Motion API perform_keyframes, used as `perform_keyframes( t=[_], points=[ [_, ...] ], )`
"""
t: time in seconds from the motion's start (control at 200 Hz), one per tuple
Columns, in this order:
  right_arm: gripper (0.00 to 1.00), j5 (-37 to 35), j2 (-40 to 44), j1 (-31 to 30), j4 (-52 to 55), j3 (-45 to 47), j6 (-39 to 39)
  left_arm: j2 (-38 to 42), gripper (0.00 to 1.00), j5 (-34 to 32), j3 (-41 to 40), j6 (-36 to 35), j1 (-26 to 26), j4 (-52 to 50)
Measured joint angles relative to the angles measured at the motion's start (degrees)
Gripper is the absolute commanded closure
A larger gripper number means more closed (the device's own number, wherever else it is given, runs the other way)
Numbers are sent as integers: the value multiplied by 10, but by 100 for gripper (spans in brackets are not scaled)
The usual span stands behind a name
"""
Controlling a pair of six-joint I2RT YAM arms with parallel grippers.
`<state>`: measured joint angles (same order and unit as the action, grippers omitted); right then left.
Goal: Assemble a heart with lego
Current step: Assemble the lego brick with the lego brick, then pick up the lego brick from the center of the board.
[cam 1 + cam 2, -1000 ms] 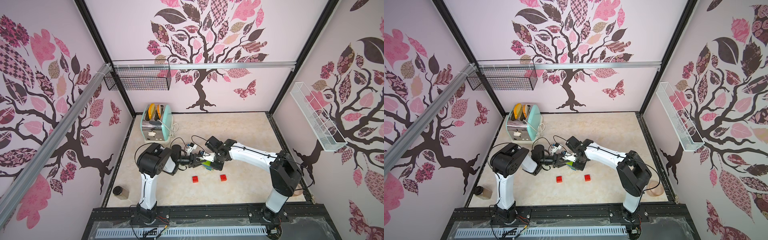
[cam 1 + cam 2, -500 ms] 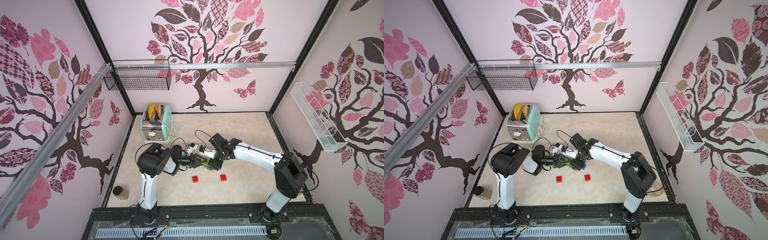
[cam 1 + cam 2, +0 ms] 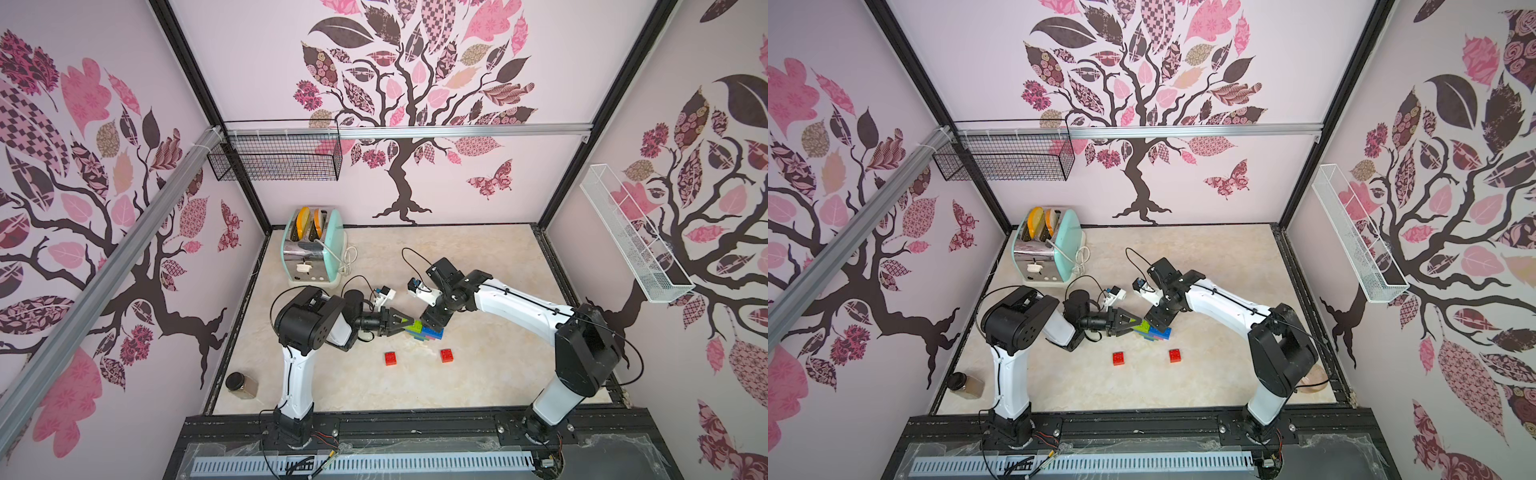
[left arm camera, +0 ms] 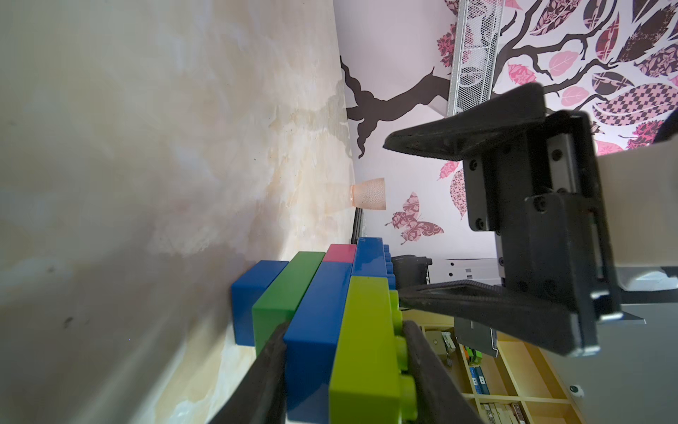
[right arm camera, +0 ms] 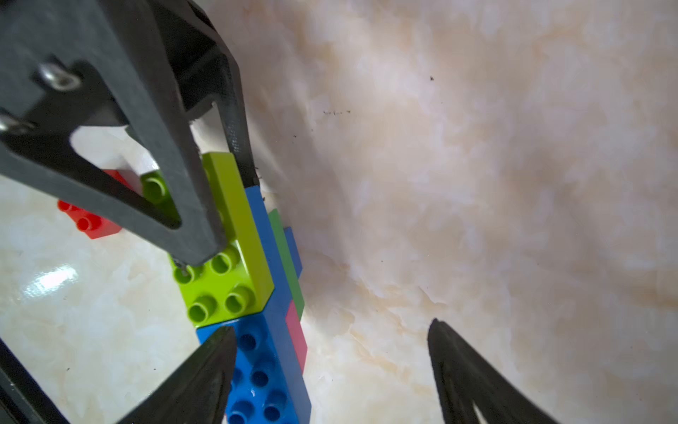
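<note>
The heart is a stepped cluster of joined lego standing on edge on the floor. It is made of a lime brick, long blue bricks, a dark green one and a pink one. My left gripper is shut on its lime and blue end. My right gripper is open just above the cluster's other end. One of its fingertips is by the blue studs, the other over bare floor. Two red bricks lie loose in front.
A mint toaster stands at the back left and a brown jar at the front left corner. A pink tumbler stands by the right wall. A black wire basket and a white one hang on the walls.
My right gripper has gone from shut to open, letting go of the cluster, and its wrist has drawn back a little. The left gripper has kept its hold without moving.
</note>
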<state>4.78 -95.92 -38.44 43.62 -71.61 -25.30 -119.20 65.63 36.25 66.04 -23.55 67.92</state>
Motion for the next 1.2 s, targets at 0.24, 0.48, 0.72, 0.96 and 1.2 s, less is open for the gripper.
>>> perform_keyframes(
  t=[0.24,0.48,0.72,0.96,1.2],
  points=[
    [14,-21,-7,-8,2,-7,10,0,75,1,0,1,1,-3],
    [13,-53,50,-1,1,10,83,0,75,0,1,1,6,-3],
    [14,-67,162,-5,25,119,232,0,74,-4,0,2,30,1],
    [14,-63,193,-80,37,215,362,0,73,-13,-3,8,43,8],
    [16,-60,186,-98,6,261,431,0,73,-16,-4,14,44,10]
  ],
)
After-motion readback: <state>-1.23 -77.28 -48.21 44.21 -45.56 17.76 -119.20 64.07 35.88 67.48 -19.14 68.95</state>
